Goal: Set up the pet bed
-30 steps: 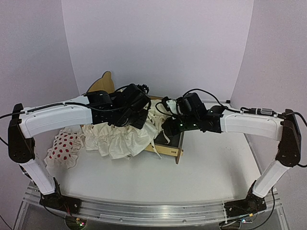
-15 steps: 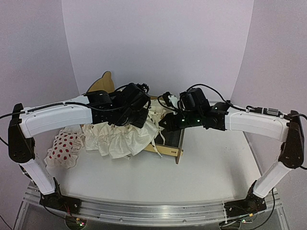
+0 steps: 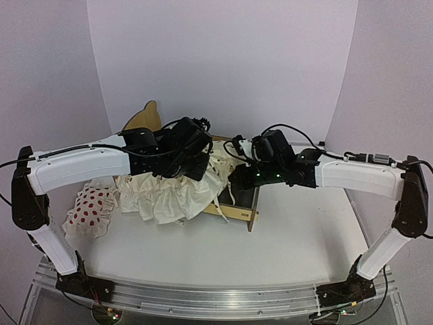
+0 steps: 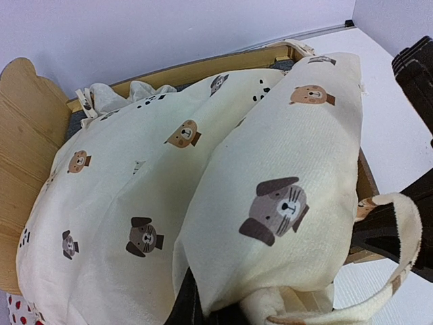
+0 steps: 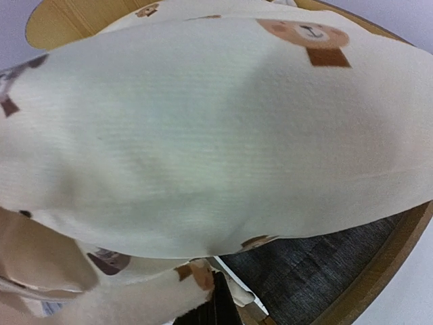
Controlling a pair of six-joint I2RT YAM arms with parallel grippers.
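The pet bed (image 3: 235, 214) stands mid-table (image 3: 291, 237); it looks light and stiff, best gripped by a side rail; left gripper (image 4: 195, 308) and right gripper (image 5: 215, 308) each pinch the floppy cushion (image 4: 135, 189) draped over it.

Cream cushion (image 4: 169, 203) with brown-grey animal faces, pale wood pet bed (image 4: 27, 135), red-spotted white pillow (image 3: 91, 206)
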